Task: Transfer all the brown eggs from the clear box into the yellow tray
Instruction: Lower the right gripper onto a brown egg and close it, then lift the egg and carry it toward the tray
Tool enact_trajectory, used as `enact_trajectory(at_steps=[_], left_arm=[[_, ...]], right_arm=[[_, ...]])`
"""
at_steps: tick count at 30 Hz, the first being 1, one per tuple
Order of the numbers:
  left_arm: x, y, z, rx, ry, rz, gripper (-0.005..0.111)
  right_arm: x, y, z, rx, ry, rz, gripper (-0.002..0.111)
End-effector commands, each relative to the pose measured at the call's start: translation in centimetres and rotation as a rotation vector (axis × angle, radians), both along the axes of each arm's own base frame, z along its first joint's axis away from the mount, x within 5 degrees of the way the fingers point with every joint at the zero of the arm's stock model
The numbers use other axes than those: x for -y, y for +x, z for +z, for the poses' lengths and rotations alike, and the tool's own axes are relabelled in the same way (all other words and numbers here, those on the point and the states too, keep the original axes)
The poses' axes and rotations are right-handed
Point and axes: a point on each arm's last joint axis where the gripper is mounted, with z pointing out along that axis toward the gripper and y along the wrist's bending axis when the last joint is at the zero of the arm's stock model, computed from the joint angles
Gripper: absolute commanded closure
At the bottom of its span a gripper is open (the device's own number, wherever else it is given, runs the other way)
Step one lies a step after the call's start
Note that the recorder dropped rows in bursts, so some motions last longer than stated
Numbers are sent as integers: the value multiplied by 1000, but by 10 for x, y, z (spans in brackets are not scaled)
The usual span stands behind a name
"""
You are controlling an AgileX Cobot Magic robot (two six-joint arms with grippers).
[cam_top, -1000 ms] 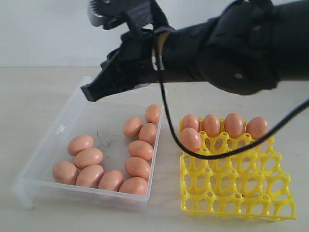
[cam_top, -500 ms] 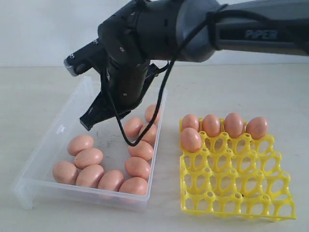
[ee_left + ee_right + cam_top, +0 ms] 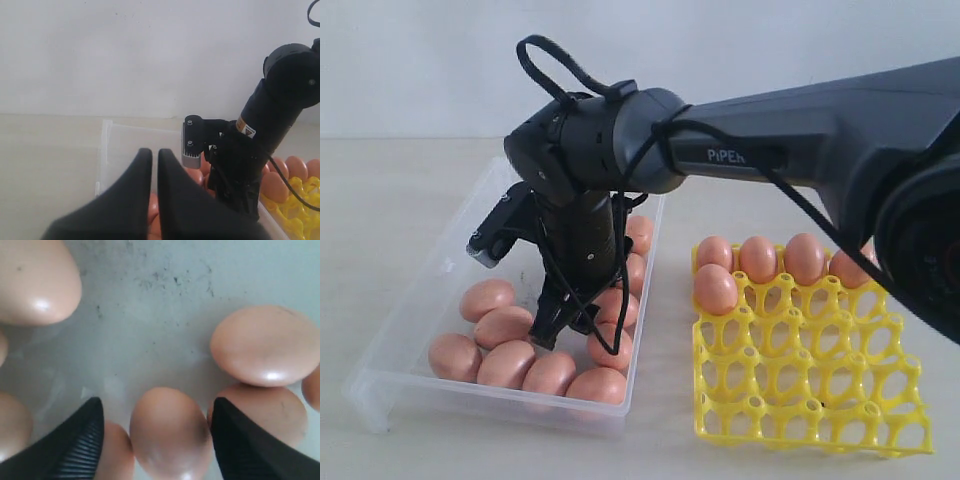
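Pale wall (image 3: 420, 60) fills the background behind a light beige tabletop (image 3: 380, 200). From the right edge of the exterior view, my dark right arm (image 3: 800, 150) stretches across and bends down into the clear box (image 3: 420, 285).

That box sits on the left half of the tabletop. Just beside it, on the right half, lies the yellow tray (image 3: 810, 390). Five brown eggs already sit in the tray: four fill the row along its far edge (image 3: 758, 258), and a fifth (image 3: 715, 288) takes the next row's cell nearest the box. All other cells are empty.

More brown eggs (image 3: 505, 325) lie loose in the box, clustered along its near wall and its wall beside the tray. The arm hides some, so I cannot count them all.

The right gripper (image 3: 157, 450) is spread wide, its two ribbed fingers standing on either side of one egg (image 3: 167, 415) on the box floor. It grips nothing yet. The left gripper (image 3: 152, 165) has its fingers pressed together and empty, looking on at the box from outside it.

I judge the step in hand to be the sixth pickup. Next I need to lower slightly, close gently around that egg without nudging its neighbours, lift it clear of the rim, and carry it to an open tray cell.
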Motion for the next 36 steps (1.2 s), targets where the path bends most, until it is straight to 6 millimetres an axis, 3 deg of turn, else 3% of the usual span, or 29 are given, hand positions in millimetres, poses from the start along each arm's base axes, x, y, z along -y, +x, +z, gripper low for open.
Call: enact_trajectory(at_steps=[1,7,12,15,16,20,29,36], left_arm=[[0,0,-1,-4,-10,-8,103],[0,0,-1,-4,-10,-8,103],[1,0,0,2,-12,-9,103],[1,0,0,2,-12,-9,103],[1,0,0,2,-12,-9,103],[1,0,0,2,-12,-9,103],[0,0,0,-1,-11,-9,103],[0,0,0,-1,-11,-9,103]], right_arm=[[2,4,1,17,-1,2,60],[2,6,-6,21,-22,36,60],[3,6,-26,-11,-74,35,63],[5,9,-25,18,-97,27,108],[5,11,-23,40,-96,7,109],[4,20,-4,178,-14,-97,109],[-10,23,51,309,326,-163,109],[-7,14,73,374,525,-175,109]])
